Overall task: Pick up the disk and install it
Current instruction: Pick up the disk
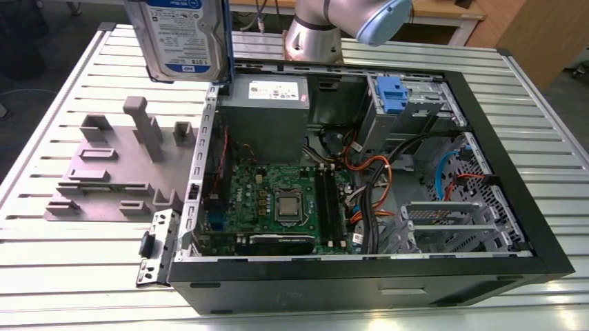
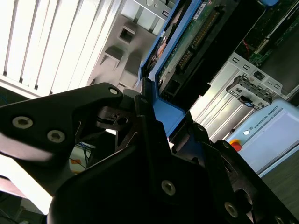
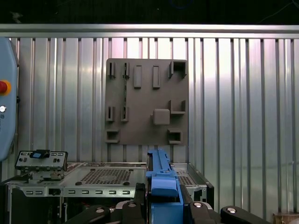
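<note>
A flat rectangular silver disk (image 1: pixel 184 38) with a white-and-blue label and a blue plastic frame is held upright in the air. It is held over a slatted metal table (image 1: pixel 83 262), near the back corner of an open black computer case (image 1: pixel 368 279). In the first wrist view, the black gripper (image 3: pixel 163 207) is seen pinching the disk's blue frame from both sides. A grey plastic fixture plate (image 1: pixel 101 186) is laid on the table beside the case, at the exterior view's left.

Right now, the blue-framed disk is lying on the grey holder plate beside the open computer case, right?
No: the gripper holds the disk up in the air, as the exterior view shows, not on the grey holder plate. That plate is beside the open computer case.
</note>
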### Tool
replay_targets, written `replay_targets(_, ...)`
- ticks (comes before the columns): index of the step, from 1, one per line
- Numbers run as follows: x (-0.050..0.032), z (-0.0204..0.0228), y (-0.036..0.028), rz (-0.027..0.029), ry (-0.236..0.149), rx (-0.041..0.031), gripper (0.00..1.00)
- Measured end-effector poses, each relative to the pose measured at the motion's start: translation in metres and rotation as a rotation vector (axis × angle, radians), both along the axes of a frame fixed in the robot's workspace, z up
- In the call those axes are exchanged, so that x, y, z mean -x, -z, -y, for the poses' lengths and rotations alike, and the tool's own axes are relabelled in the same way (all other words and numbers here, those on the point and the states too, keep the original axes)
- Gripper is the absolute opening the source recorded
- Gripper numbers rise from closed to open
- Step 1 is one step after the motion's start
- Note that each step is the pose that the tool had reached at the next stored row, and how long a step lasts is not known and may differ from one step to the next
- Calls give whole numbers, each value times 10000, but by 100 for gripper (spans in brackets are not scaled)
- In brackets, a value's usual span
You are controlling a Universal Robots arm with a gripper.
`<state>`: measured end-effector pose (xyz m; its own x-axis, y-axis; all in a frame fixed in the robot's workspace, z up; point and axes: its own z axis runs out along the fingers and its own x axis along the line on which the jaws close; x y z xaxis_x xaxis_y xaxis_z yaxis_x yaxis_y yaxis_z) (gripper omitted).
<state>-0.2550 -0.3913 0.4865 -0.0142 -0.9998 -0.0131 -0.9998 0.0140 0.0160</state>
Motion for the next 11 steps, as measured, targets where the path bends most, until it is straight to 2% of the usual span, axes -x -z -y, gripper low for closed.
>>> replay_targets(11, -30, 0, -1, -1, 0, 1, 37)
